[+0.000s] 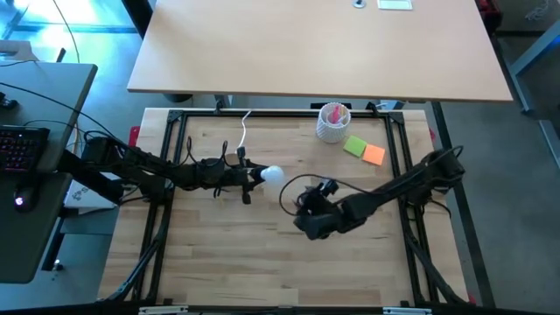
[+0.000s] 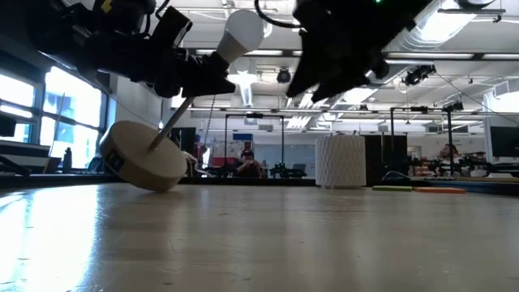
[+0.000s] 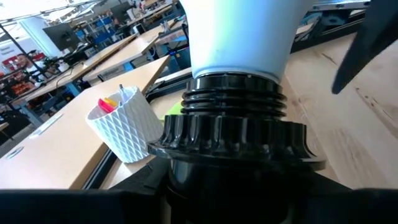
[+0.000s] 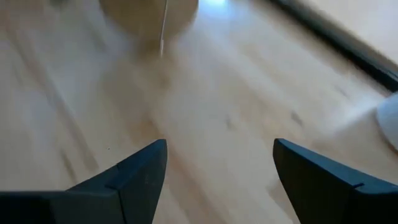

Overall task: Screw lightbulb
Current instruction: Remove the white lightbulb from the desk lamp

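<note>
Two claws: left claw grips socket w/ lightbulb; right claw wide over wood table.

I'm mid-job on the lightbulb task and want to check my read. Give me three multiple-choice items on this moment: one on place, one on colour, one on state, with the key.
1. Where is the lightbulb?
A. Flat on the table
B. In the black socket, raised at the left pincer
C. Inside the white cup

2. What colours are the two sticky notes beside the cup?
A. Green and orange
B. Blue and pink
C. Both yellow

3. How is the right pincer?
A. Shut on the bulb
B. Shut on the cup
C. Open, holding nothing

Key: 1 B, the left wrist view shows the bulb seated in the socket; 2 A, seen from above; 3 C, bare wood shows between its fingers.
</note>
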Robot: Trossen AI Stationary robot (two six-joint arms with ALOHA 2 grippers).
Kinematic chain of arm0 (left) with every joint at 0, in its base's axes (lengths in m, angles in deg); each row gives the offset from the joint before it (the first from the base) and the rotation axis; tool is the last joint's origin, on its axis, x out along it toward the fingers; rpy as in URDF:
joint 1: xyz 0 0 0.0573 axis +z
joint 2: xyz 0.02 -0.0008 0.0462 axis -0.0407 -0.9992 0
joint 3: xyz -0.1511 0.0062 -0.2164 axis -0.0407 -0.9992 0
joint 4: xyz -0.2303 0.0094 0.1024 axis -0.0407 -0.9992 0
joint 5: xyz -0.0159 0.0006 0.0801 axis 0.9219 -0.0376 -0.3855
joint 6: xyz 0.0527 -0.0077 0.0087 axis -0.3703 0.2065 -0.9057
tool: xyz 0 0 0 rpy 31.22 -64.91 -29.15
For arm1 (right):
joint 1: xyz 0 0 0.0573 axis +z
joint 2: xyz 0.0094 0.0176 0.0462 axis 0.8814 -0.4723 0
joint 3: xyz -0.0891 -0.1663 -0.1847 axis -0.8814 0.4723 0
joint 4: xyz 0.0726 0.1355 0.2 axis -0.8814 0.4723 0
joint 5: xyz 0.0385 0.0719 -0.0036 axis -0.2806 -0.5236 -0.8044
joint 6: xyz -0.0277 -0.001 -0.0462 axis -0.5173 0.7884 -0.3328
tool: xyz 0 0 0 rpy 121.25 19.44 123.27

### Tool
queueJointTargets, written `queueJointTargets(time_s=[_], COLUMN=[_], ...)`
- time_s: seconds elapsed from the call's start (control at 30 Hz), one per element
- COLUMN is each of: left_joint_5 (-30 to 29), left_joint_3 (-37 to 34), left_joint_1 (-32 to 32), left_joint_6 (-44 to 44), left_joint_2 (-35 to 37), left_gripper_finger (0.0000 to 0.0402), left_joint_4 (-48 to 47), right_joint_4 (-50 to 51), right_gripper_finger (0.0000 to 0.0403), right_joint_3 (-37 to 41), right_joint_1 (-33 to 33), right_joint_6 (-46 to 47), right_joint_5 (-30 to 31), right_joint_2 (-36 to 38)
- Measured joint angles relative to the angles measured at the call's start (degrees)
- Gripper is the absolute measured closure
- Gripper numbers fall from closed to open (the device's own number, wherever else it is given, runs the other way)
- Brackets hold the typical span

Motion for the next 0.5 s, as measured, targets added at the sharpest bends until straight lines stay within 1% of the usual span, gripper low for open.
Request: queueJointTargets(time_s=[0.07, 0.13, 0.2, 0.27, 0.37, 0.5], left_joint_5=[0.0, 0.0, 0.0, 0.0, 0.0, -0.1], left_joint_3=[0.0, 0.0, 0.0, 0.0, 0.0, 0.0], left_joint_1=[0.0, 0.0, 0.0, 0.0, 0.0, 0.0], left_joint_6=[0.0, 0.0, -0.1, 0.0, 0.0, 0.0], left_joint_2=[0.0, 0.0, 0.0, 0.0, 0.0, -0.1], left_gripper_finger=[0.0247, 0.0247, 0.0247, 0.0247, 0.0247, 0.0247], left_joint_4=[0.0, 0.1, 0.2, 0.4, 0.6, 0.8], right_joint_4=[-11.6, -22.8, -30.5, -35.4, -37.6, -37.5], right_gripper_finger=[0.0111, 0.0111, 0.0111, 0.0111, 0.0111, 0.0111], right_joint_3=[3.3, 5.1, 6.2, 6.3, 4.5, 0.9], right_joint_1=[0.4, 0.8, 0.8, 0.0, -1.6, -3.6], right_joint_6=[-3.8, -10.4, -16.4, -20.2, -22.6, -23.8], right_joint_5=[5.5, 10.6, 13.1, 13.6, 13.2, 8.9], right_joint_2=[1.1, 1.3, 1.0, 0.9, 0.9, 0.9])
